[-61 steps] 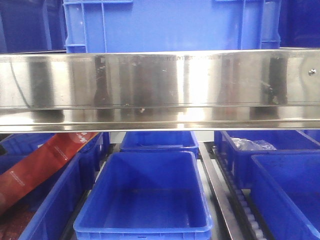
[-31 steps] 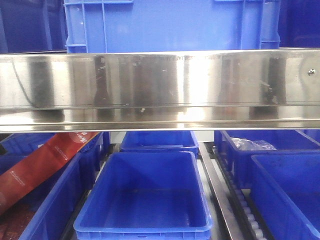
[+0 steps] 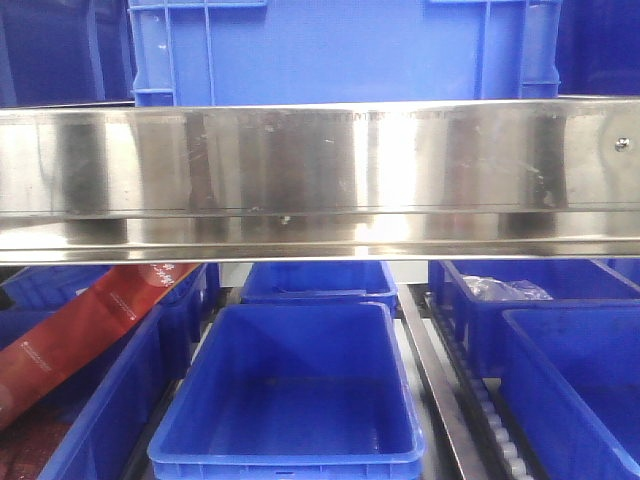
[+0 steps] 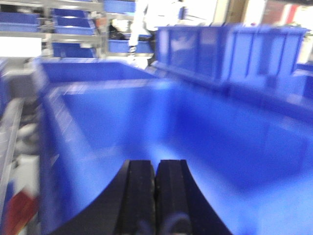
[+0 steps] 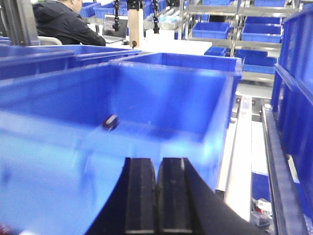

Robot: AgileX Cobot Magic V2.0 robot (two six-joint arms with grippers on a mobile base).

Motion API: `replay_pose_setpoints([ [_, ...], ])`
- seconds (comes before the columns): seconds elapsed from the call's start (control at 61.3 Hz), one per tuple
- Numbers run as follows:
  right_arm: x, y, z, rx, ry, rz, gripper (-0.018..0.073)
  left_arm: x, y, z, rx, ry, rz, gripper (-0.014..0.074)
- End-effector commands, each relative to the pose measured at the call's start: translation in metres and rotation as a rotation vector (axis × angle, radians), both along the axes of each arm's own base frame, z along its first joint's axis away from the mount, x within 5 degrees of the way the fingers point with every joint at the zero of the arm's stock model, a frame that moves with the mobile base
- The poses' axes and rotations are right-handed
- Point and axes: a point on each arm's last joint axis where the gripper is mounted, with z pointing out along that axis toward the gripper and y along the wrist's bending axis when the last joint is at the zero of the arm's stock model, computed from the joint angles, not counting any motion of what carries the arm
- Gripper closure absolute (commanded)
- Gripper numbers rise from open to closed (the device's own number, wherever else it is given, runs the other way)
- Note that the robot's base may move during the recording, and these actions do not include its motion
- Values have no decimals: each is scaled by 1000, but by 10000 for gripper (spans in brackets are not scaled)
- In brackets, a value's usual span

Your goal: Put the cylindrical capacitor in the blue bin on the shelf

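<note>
Beyond the right gripper (image 5: pixel 156 193) — its fingers clenched together on nothing — the cylindrical capacitor (image 5: pixel 110 122) lies tipped over on the blue bin (image 5: pixel 215 93) floor, long axis slanting up-right, while the left gripper (image 4: pixel 155 196) is likewise pressed closed and bare above another bin (image 4: pixel 98 127) — steel shelf (image 3: pixel 320 180) racks stand behind.

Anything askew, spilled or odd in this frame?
One item: a long red package lies slanted across the left blue bins, its upper end sticking past their rims rather than sitting inside. In the right wrist view a small dark object lies tilted in a blue bin.
</note>
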Motion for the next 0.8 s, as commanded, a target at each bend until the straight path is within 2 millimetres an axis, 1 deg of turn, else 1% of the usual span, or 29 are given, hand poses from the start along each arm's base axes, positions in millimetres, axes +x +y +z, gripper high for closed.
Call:
replay_pose_setpoints([
  [0.0,-18,-7,-6,11,-56,1,721,-20,12,-10,-22,-34,9,707],
  [0.082,-33,-13,-21,9,-50,1,721,-40,24,-21,-17,-42,9,707],
  [0.114,-39,-16,-23,13,-60,1,721,-45,28,-27,-14,-36,9,707],
  [0.179,-52,-21,-31,17,-71,1,721,-61,37,-32,-22,-50,9,707],
  [0.277,-67,-27,-33,28,-97,2,721,-79,49,-39,-34,-70,9,707],
  [0.359,-78,-31,-31,35,-115,2,721,-93,57,-38,-57,-106,9,707],
  [0.473,-87,-35,-26,52,-156,2,721,-105,65,-32,-87,-153,10,707],
  [0.587,-91,-37,-23,62,-181,2,721,-113,70,-26,-113,-196,12,707],
  [0.783,-91,-37,-23,62,-181,2,721,-116,72,-24,-119,-205,12,707],
])
